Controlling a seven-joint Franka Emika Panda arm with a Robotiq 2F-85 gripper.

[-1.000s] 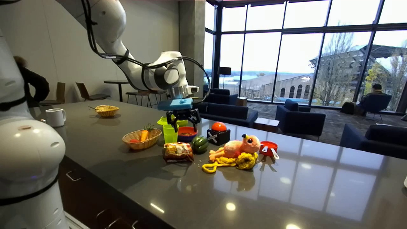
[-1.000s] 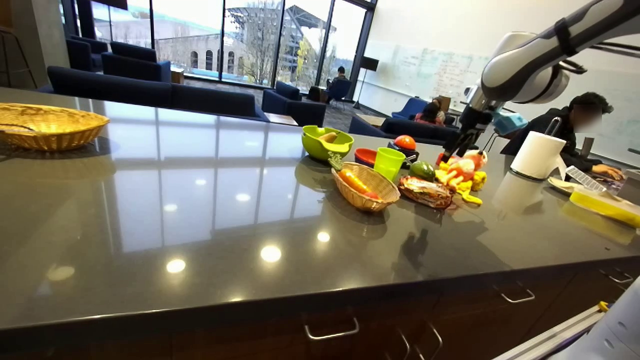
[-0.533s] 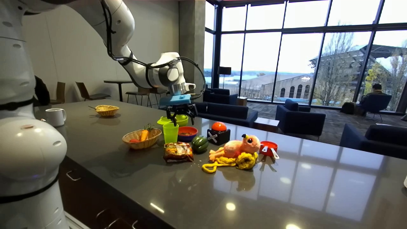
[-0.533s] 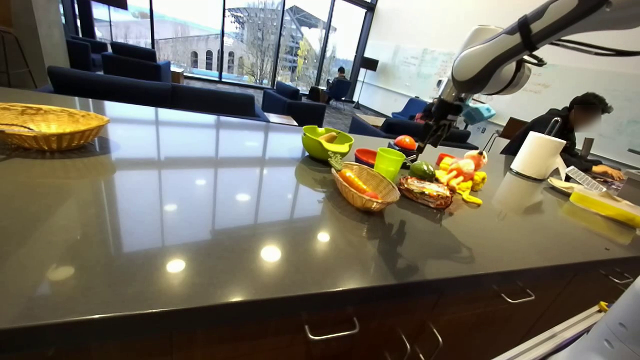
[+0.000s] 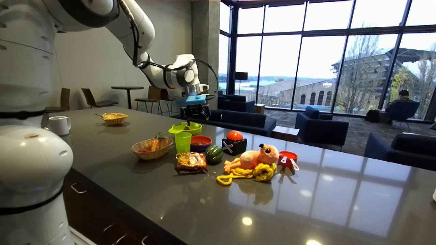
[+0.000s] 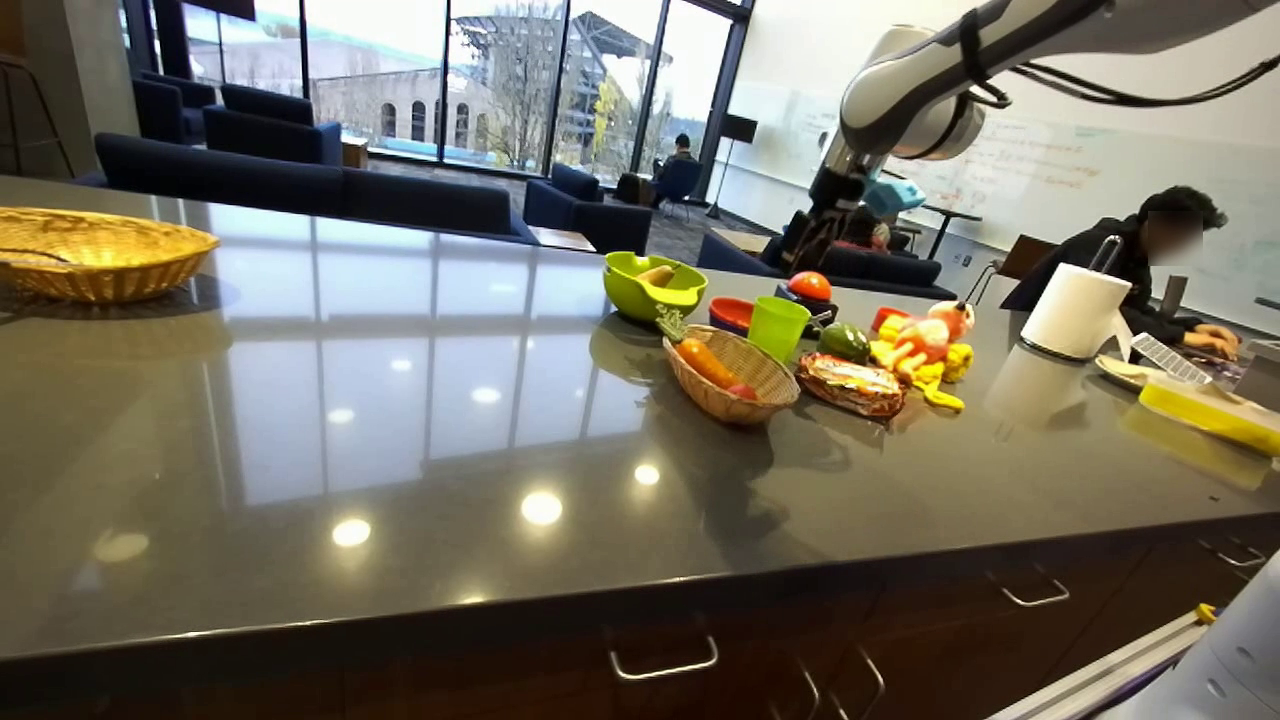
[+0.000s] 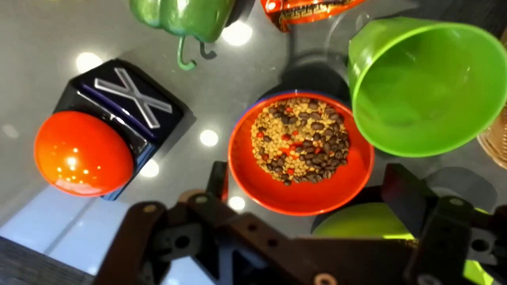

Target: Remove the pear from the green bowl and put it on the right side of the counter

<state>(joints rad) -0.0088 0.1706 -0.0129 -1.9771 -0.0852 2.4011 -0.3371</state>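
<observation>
A yellowish-brown pear [image 6: 657,275] lies in the lime-green bowl [image 6: 645,298], which stands on the glossy dark grey counter [image 6: 480,430]. In the wrist view only part of the green bowl [image 7: 356,221] shows, beneath my linkage and beside one finger; the pear is hidden there. My gripper [image 5: 198,119] hangs above the tableware with its fingers spread wide and nothing between them. Seen from the wrist, the gap of my gripper [image 7: 311,184] lies over the red bowl's near rim, apart from it. Against dark seats, the gripper is hard to make out in an exterior view.
Close around stand a red bowl of beans [image 7: 297,142], a green cup [image 7: 427,91], a red-domed black box [image 7: 83,152] and a green pepper [image 7: 182,16]. Also on the counter are a carrot basket [image 6: 735,390], a snack packet [image 5: 190,162] and a pink plush toy [image 5: 253,158].
My open gripper has swung toward the green bowl, rising slightly. The pear, bowl and other objects have stayed put.
</observation>
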